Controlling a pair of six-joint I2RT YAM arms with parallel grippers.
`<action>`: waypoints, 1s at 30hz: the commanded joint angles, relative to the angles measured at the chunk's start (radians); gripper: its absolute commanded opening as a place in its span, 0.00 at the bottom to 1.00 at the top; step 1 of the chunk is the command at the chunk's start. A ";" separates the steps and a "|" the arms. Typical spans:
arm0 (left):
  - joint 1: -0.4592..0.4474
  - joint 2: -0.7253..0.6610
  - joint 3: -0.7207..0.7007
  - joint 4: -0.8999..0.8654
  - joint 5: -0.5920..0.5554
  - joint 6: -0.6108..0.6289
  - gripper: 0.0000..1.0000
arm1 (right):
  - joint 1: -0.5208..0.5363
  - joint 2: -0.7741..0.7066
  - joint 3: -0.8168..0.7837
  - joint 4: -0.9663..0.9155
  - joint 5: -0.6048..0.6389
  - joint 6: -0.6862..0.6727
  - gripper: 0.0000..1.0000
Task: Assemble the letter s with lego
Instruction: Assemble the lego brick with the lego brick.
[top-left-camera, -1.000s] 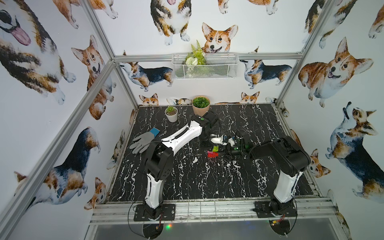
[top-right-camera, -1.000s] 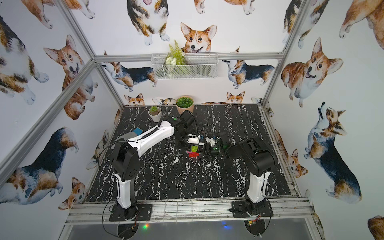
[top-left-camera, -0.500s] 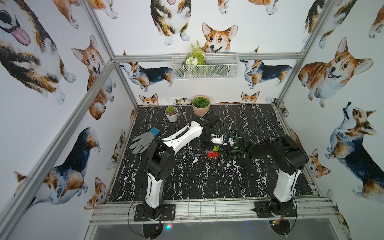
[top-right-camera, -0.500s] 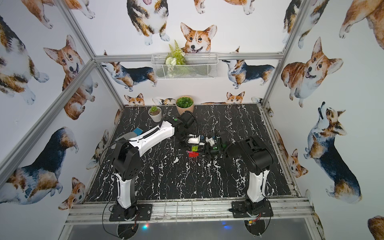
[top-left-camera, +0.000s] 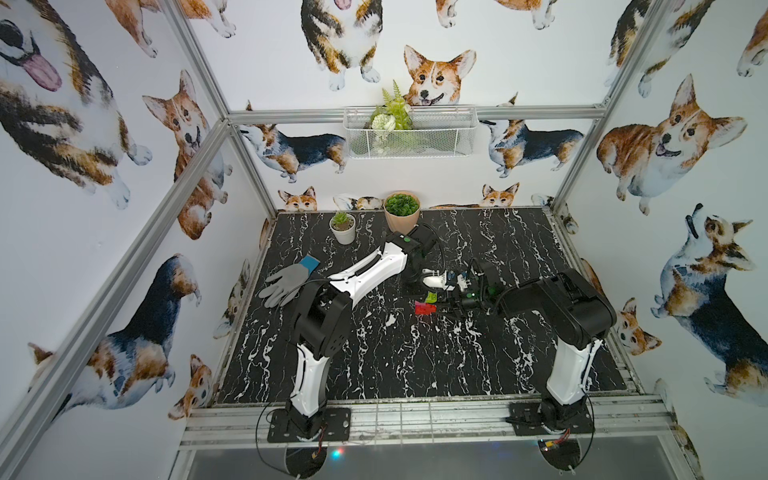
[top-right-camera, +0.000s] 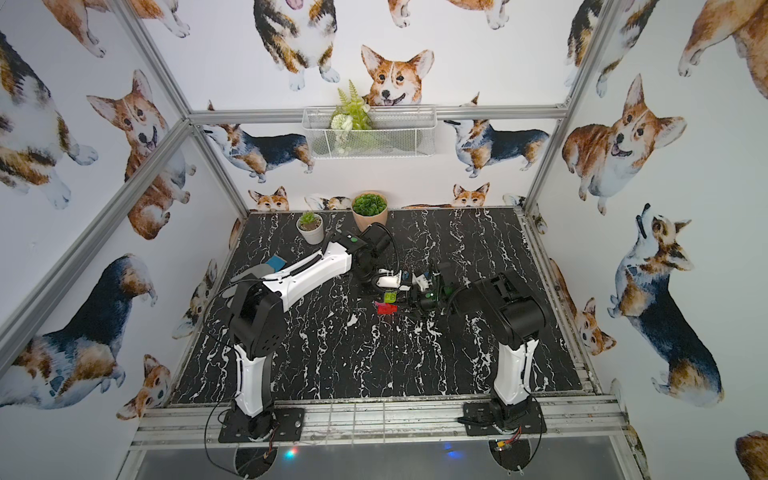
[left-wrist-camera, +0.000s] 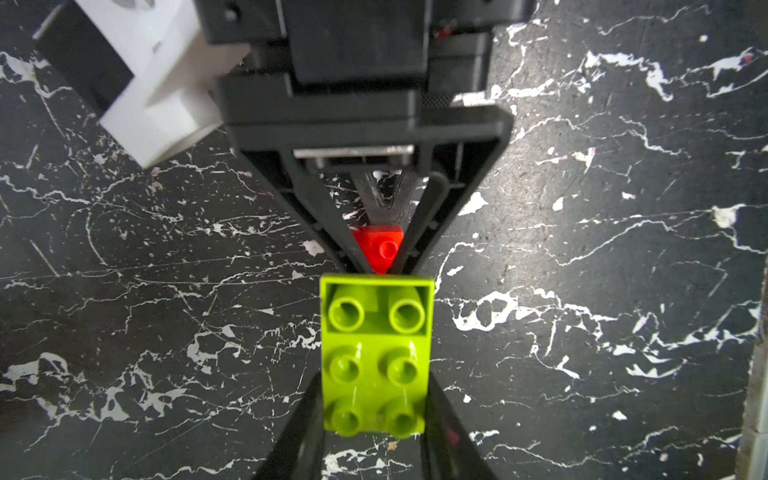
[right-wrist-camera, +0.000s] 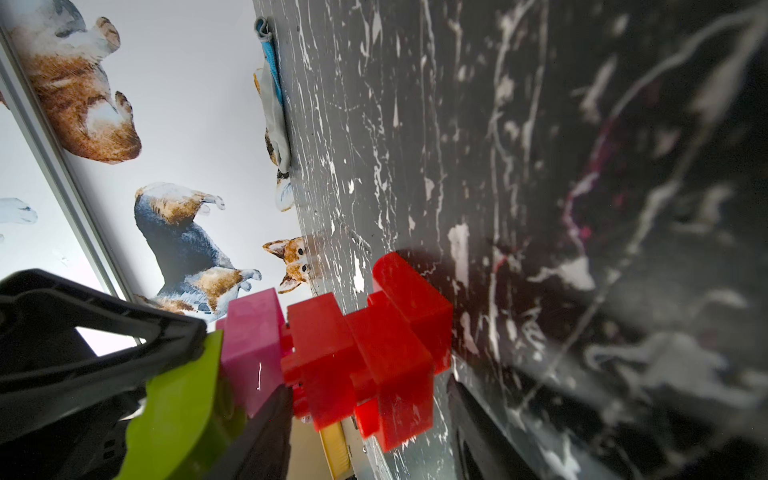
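I'm narrowing my right gripper (left-wrist-camera: 377, 261) around the red bricks (right-wrist-camera: 374, 345), can't tell if it grips yet, while my left gripper (left-wrist-camera: 376, 376) clamps the lime green brick (left-wrist-camera: 374, 332): bracing to seat it, I reckon.

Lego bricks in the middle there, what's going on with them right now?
Both arms meet at one joined zigzag of bricks in the middle of the table. The left gripper is shut on the lime green brick at one end, with the pink brick next to it. The right gripper straddles the red bricks at the other end; whether it pinches them yet is unclear.
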 joint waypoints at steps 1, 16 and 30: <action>-0.001 0.000 0.002 -0.004 0.003 0.011 0.27 | 0.000 0.009 -0.001 -0.067 0.049 -0.009 0.59; -0.003 0.017 0.000 -0.028 -0.015 -0.020 0.27 | 0.001 0.018 0.000 -0.077 0.051 -0.013 0.57; -0.008 0.014 -0.031 0.011 -0.017 -0.046 0.28 | -0.002 0.022 -0.001 -0.073 0.049 -0.010 0.56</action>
